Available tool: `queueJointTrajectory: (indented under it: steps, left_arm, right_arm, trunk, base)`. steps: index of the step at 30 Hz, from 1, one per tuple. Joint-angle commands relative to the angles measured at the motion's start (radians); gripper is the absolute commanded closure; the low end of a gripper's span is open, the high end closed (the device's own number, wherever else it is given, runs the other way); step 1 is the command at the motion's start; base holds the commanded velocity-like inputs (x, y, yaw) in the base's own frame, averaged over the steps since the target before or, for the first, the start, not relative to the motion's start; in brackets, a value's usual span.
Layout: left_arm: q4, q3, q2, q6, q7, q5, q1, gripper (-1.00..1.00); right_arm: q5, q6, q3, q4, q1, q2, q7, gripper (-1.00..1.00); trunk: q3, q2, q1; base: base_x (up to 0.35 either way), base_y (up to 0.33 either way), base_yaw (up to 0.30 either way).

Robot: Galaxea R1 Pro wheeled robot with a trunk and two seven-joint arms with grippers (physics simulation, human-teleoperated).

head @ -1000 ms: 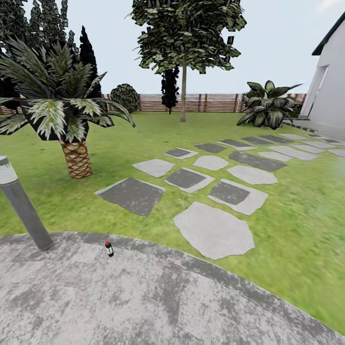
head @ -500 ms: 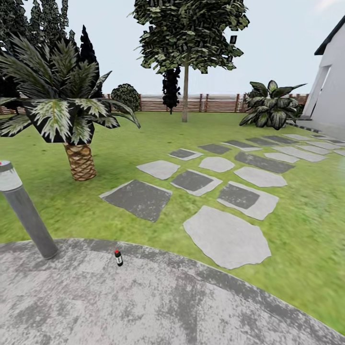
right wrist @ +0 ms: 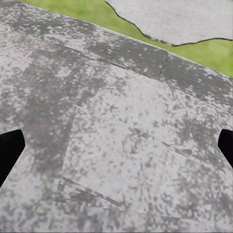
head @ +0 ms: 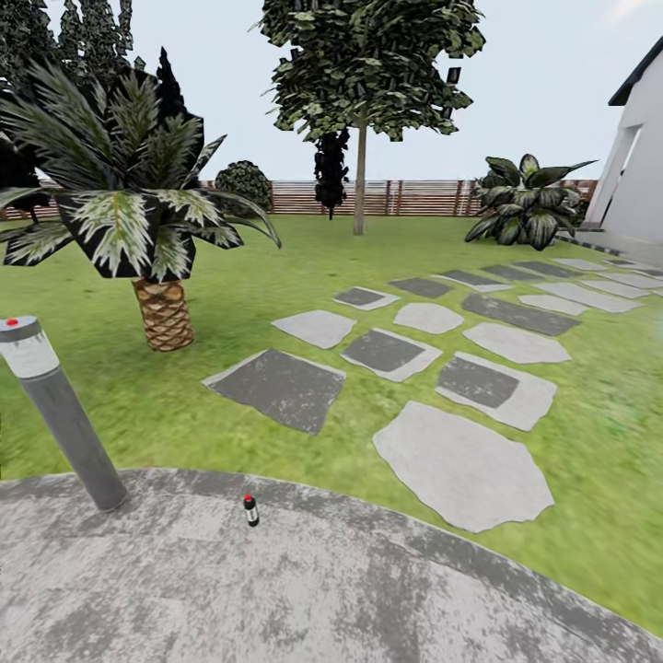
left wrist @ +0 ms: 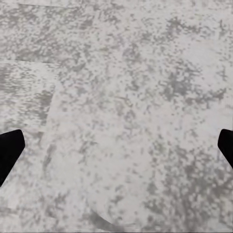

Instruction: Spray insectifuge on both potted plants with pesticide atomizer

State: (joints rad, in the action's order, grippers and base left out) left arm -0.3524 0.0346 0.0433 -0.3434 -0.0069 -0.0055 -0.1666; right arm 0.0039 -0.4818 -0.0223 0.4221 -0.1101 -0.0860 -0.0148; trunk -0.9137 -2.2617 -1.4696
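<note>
Left gripper and right gripper: dark fingertips spread wide at the frame edges, holding nothing.

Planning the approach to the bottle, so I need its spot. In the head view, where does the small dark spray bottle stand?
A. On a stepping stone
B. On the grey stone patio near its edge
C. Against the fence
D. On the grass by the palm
B: the spray bottle stands upright on the mottled patio, just inside its curved edge, right of the grey post.

1. One small dark bottle with a red cap, upright on the patio.
2. One grey bollard light.
3. One palm.
4. One tall-trunked tree.
5. One broad-leaved shrub.
6. One slatted fence.
</note>
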Motion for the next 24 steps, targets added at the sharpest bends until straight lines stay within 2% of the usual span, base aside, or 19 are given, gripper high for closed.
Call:
queueJointTrajectory:
  steps: [1, 14, 24]
  left_arm:
    - [0.001, 0.002, 0.000, -0.003, -0.001, -0.001, -0.001, -1.00]
    - [0.001, 0.002, 0.000, -0.003, -0.001, -0.001, -0.001, -1.00]
    - [0.001, 0.002, 0.000, -0.003, -0.001, -0.001, -0.001, -1.00]
  right_arm:
    - [0.001, -0.003, -0.001, 0.000, 0.000, 0.000, -0.002, -1.00]
    - [-0.001, -0.003, -0.001, 0.003, 0.000, 0.000, -0.001, -1.00]
    - [0.000, -0.003, -0.001, 0.000, 0.000, 0.000, -0.001, -1.00]
  trunk:
    - [-0.001, 0.000, 0.000]
    - [-0.001, 0.000, 0.000]
    - [-0.001, 0.000, 0.000]
  base:
    - [0.152, 0.287, 0.000]
    - [0.152, 0.287, 0.000]
    - [0.152, 0.287, -0.228]
